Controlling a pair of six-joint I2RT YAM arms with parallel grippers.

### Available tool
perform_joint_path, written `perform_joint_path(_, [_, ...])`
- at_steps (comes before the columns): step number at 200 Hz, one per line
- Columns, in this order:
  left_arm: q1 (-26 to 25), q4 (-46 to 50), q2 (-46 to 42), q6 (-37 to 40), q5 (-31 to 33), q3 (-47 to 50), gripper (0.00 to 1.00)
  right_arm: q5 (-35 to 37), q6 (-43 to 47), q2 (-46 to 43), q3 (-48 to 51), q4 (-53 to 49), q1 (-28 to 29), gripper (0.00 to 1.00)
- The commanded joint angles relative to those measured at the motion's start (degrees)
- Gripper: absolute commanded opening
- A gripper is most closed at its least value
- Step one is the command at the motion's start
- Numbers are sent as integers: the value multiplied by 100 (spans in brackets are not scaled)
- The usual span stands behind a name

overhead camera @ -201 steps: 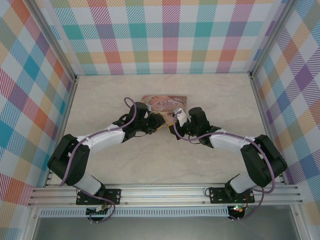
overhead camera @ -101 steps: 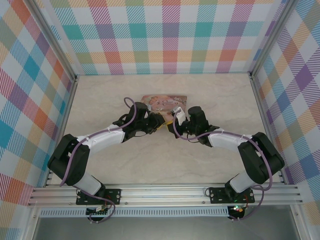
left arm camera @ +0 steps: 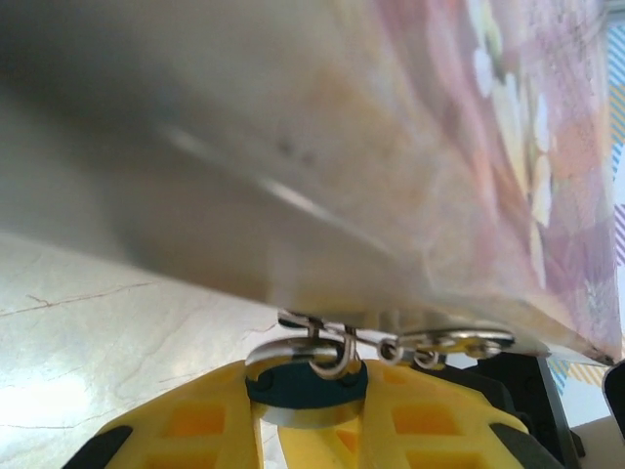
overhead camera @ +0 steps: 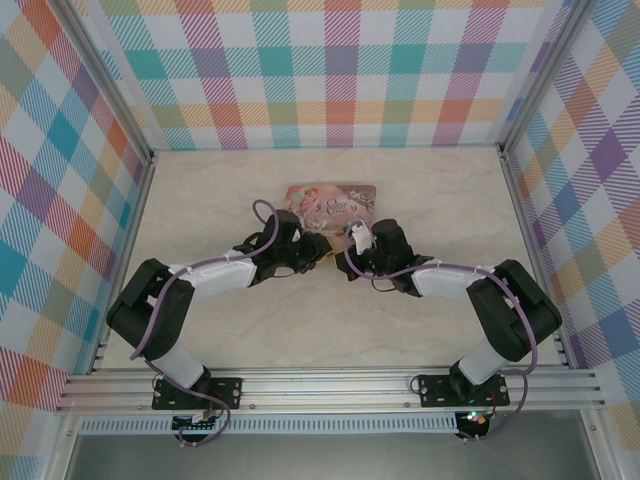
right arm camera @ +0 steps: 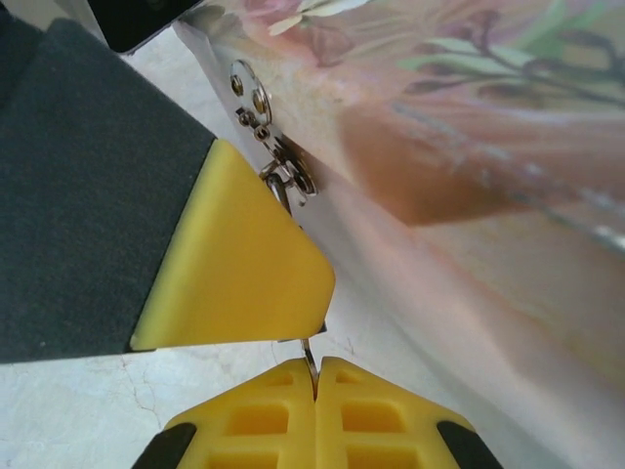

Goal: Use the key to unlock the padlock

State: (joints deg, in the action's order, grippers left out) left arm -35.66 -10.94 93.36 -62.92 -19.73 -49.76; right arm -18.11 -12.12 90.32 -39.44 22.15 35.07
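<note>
Here, in the overhead view, both arms meet at the near edge of a pink tin on the pale table. The left gripper comes in from the left and the right gripper from the right, their tips just beside each other.

Left wrist view: the left gripper is clenched on the padlock, whose blue body sits between the yellow fingers. Its silvery shackle points up, away from the gripper, into the small metal rings of the latch on the tin's edge. The lock's long axis thus runs from the fingers toward the tin.

Right wrist view: the right gripper is pressed shut on the key (only a thin dark sliver shows). Its long axis runs straight out from the fingertips. The tip points toward the left gripper's yellow finger, just below the latch.
</note>
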Motion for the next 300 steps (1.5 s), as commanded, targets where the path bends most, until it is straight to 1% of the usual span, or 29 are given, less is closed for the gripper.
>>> perform_joint_path(1, [-117,-483,263,-350,-242,173,13,-298,-957,-60,164,504,152,0])
perform_joint_path(19, [-116,-690,390,-456,-225,255,16,-226,-1340,-54,273,426,206,0])
perform_joint_path(36, [-117,-781,466,-493,-215,296,20,-78,-1480,-118,225,164,220,0])
perform_joint_path(55, [-113,-880,497,-537,-185,353,25,-103,-1683,-17,89,-127,228,0])
perform_joint_path(84, [-117,-912,421,-564,-169,399,38,-177,-2054,202,130,-63,236,0])
perform_joint_path(113, [-82,-637,163,-441,-77,442,55,-135,-2053,183,71,-170,237,0])
perform_joint_path(131, [17,-335,-87,-297,-43,471,64,-70,-2115,171,96,-178,234,0])
perform_joint_path(144, [97,-169,-310,-227,20,538,73,-61,-2183,174,92,-176,234,0])
perform_joint_path(161, [210,46,-625,-128,114,621,78,-95,-2359,187,124,-39,237,0])
perform_joint_path(193, [396,22,-1231,32,427,962,81,-149,-2732,137,239,401,237,0])
perform_joint_path(221, [433,-369,-1667,15,726,1407,80,-94,-2868,-91,188,299,238,0])
perform_joint_path(240, [422,-877,-1783,-156,684,1732,75,-87,-3007,-168,190,285,245,0])
perform_joint_path(261, [378,-1300,-1761,-406,629,2007,67,-83,-3140,-173,169,280,246,0])
perform_joint_path(284, [257,-1723,-1558,-749,586,2153,59,-114,-3257,-137,145,317,263,0])
perform_joint_path(300, [159,-2265,-1312,-1047,597,2249,54,-114,-3295,-124,94,286,292,0])
